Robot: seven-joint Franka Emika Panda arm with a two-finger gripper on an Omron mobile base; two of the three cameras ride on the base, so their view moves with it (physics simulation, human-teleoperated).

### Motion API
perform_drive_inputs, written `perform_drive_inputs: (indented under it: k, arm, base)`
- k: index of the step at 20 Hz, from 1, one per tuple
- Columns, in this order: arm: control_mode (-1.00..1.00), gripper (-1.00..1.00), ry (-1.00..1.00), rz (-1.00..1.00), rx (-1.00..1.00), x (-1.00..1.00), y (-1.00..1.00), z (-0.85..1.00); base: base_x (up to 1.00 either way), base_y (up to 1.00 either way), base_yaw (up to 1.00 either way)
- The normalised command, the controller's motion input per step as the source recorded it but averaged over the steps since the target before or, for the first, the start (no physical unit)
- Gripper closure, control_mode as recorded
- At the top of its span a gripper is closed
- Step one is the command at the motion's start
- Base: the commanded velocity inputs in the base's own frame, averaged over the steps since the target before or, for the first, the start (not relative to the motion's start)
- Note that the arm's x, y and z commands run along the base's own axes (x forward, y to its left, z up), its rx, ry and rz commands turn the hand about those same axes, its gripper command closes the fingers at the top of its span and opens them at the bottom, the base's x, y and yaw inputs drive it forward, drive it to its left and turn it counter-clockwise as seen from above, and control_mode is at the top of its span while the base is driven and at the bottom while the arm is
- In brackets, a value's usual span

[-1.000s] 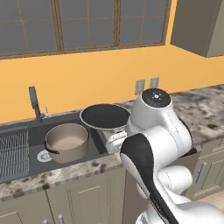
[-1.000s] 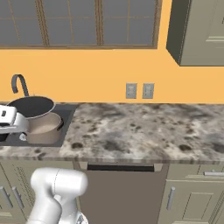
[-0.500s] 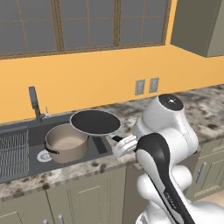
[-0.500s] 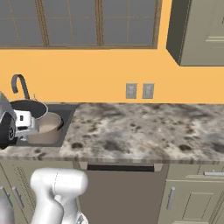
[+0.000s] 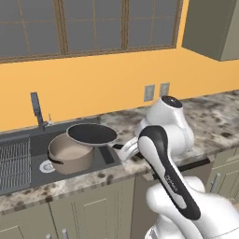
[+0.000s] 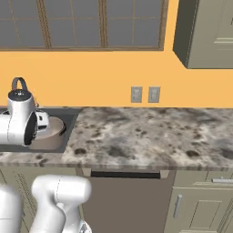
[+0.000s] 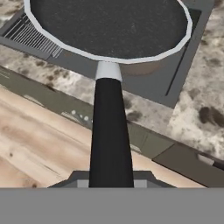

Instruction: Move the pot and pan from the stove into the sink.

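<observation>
Black and shallow, the pan (image 5: pixel 92 134) hangs level above the sink (image 5: pixel 32 161), and we see our gripper (image 5: pixel 127 150) clamped on the end of its long dark handle, which runs straight back to the fingers in the hand view. From that hand view we see the pan's (image 7: pixel 109 27) pale rim and dark speckled inside, with the sink's ribbed drainboard (image 7: pixel 33 34) and basin below it. We find the taupe pot (image 5: pixel 71 153) sitting inside the dark basin, partly under the pan, one dark loop handle facing the front. Behind the basin stands the dark faucet (image 5: pixel 36 109). Speckled stone counter (image 5: pixel 205 116) stretches off to the right. In the right base view we see the pot (image 6: pixel 51 129) in the sink, partly hidden behind the white arm, and the curved faucet (image 6: pixel 18 83) above.
</observation>
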Motion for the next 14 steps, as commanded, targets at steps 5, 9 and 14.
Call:
perform_drive_inputs:
  k: [5,9,14]
  arm:
    - [-1.0,1.0,0.09,0.09,0.0,0.56,0.18,-0.32]
    - [-1.0,1.0,0.05,0.04,-0.02,0.47,0.11,-0.27]
    - [-1.0,1.0,0.02,0.0,-0.04,0.39,0.07,-0.24]
  base:
    - [0.0,0.0,0.0]
    - [0.0,0.0,0.0]
    - [0.0,0.0,0.0]
